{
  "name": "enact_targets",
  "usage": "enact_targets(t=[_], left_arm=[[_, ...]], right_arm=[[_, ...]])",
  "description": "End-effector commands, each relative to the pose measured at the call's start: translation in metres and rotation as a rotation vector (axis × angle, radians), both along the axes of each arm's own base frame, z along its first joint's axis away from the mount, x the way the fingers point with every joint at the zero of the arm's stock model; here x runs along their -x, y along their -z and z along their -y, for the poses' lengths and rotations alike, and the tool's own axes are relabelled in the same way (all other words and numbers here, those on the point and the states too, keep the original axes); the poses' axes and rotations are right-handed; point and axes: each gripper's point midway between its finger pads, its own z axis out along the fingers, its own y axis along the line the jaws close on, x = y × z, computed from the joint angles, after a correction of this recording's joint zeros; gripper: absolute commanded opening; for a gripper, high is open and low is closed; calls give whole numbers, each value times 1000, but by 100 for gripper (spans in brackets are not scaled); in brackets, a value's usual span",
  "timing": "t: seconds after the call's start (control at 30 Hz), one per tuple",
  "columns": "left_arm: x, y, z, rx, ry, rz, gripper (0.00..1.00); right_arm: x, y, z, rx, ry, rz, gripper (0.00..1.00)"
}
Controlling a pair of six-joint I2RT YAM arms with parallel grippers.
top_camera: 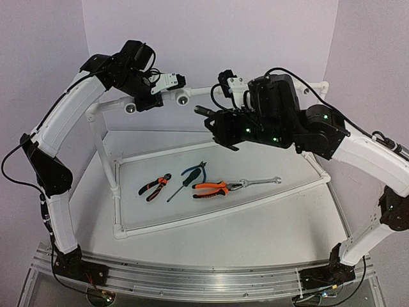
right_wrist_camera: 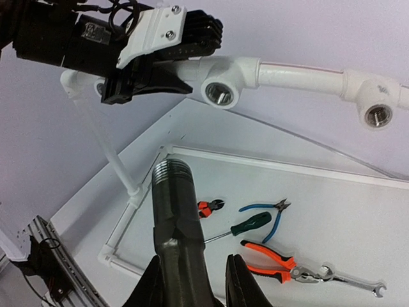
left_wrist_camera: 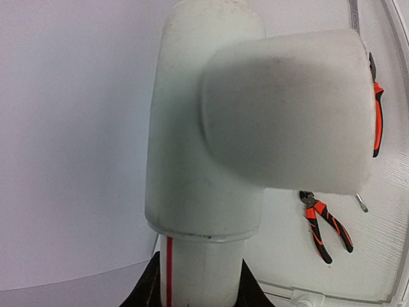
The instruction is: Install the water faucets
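My right gripper [top_camera: 220, 125] is shut on the black water faucet [right_wrist_camera: 176, 217] and holds it in the air. The faucet's threaded end [right_wrist_camera: 171, 169] points up towards the open socket of a white tee fitting [right_wrist_camera: 219, 93] on the raised pipe, a short way off and not touching it. In the top view the faucet tip [top_camera: 204, 112] sits just right of that tee [top_camera: 183, 97]. My left gripper [top_camera: 156, 86] is shut on the white pipe [left_wrist_camera: 204, 268] right beside the tee [left_wrist_camera: 211, 147]; it also shows in the right wrist view [right_wrist_camera: 160, 64].
A second tee [right_wrist_camera: 377, 115] sits further right on the raised pipe and another [top_camera: 130, 107] to the left. Inside the white pipe frame [top_camera: 217, 214] on the table lie small cutters [top_camera: 154, 186], a green screwdriver [top_camera: 185, 179], blue pliers [top_camera: 198, 167], orange pliers [top_camera: 214, 188] and a wrench [top_camera: 262, 182].
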Motion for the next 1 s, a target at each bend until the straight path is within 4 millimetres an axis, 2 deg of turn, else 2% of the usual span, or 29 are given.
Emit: enact_targets(t=[0.0, 0.1, 0.2, 0.33, 0.47, 0.7, 0.83, 0.97], left_arm=[[47, 25, -31, 161, -279, -325, 0], [62, 13, -33, 231, -291, -350, 0], [71, 7, -35, 269, -300, -368, 0], [87, 24, -21, 316, -271, -502, 0], [91, 31, -7, 353, -248, -580, 0], [85, 24, -3, 401, -274, -570, 0], [78, 24, -5, 408, -303, -548, 0], [69, 14, -6, 444, -341, -502, 0]], right_arm=[[-17, -39, -6, 5, 126, 156, 0], [-19, -36, -26, 54, 121, 196, 0], [-23, -35, -35, 85, 142, 222, 0], [-29, -26, -41, 118, 164, 230, 0], [-33, -20, -51, 144, 160, 241, 0], [-39, -22, -59, 147, 185, 255, 0], [-44, -16, -55, 159, 232, 254, 0], [-48, -12, -49, 144, 289, 238, 0]])
